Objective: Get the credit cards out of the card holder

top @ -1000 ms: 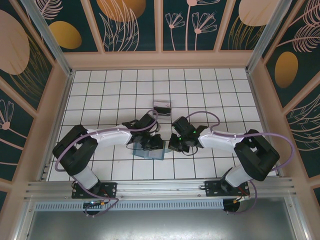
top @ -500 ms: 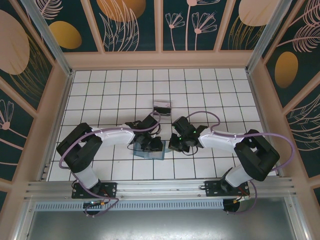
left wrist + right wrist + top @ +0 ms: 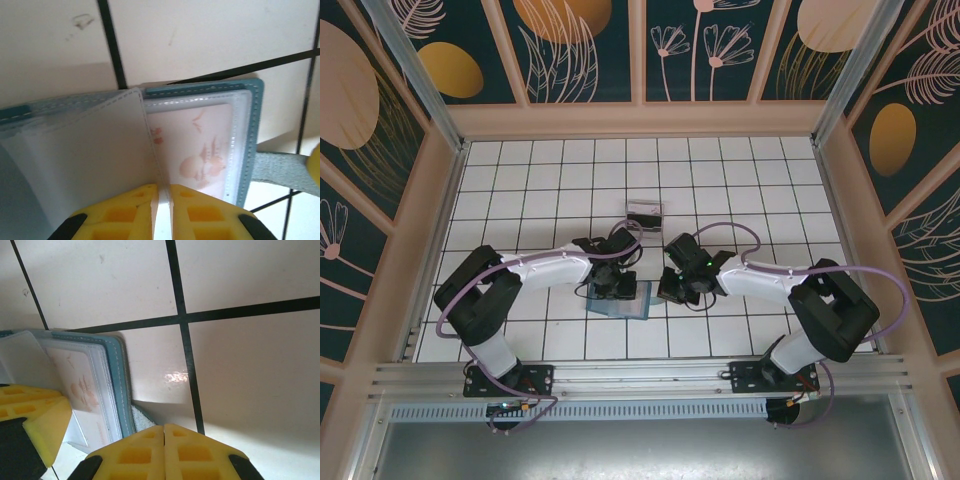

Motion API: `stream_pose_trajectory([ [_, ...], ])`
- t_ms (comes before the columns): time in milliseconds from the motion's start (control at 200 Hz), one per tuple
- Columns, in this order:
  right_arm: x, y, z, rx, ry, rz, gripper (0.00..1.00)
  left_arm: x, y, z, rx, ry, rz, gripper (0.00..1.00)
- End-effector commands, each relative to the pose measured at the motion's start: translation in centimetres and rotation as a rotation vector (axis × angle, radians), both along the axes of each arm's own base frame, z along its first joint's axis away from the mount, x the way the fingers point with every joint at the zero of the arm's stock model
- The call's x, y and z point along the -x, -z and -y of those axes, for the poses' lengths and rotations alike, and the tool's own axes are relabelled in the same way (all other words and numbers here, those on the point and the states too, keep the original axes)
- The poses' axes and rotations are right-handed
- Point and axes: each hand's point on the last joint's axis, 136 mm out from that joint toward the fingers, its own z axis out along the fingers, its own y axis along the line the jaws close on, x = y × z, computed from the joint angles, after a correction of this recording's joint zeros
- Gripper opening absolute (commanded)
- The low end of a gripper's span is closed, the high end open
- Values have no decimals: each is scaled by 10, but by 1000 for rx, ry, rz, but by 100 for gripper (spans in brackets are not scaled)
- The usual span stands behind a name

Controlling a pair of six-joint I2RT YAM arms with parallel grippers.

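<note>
The teal card holder lies open on the tiles between the two arms. My left gripper hovers over it, and in the left wrist view that gripper is shut on the edge of a clear sleeve page that stands up from the holder. A pale credit card with a peach drawing sits inside the sleeve to the right. My right gripper is shut at the holder's right edge, its tips over the grey strap tab.
A small clear plastic box stands on the tiles behind the grippers. The grey strap sticks out from the holder's right side. Wooden walls ring the tiled floor, with free room at the back and sides.
My left gripper has drifted slightly left and back over the holder, still pinching the sleeve. The right gripper has stayed put.
</note>
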Motion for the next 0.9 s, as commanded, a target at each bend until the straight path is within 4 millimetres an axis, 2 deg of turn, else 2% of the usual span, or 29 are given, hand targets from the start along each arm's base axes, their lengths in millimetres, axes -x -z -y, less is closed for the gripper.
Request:
stream_pose_trajectory([
  [0, -5, -5, 7, 28, 7, 20, 7, 2, 3, -20, -121, 7, 7, 18],
  [25, -5, -5, 7, 27, 5, 22, 6, 2, 3, -21, -126, 7, 8, 18],
  [45, -5, -6, 7, 25, 6, 24, 6, -1, -6, -20, -109, 5, 29, 18],
  [545, -10, -13, 1, 21, -8, 37, 5, -17, -31, -41, -220, -21, 130, 17],
  [896, -13, -15, 0, 29, -14, 40, 6, -13, -29, -54, -265, -25, 137, 17],
])
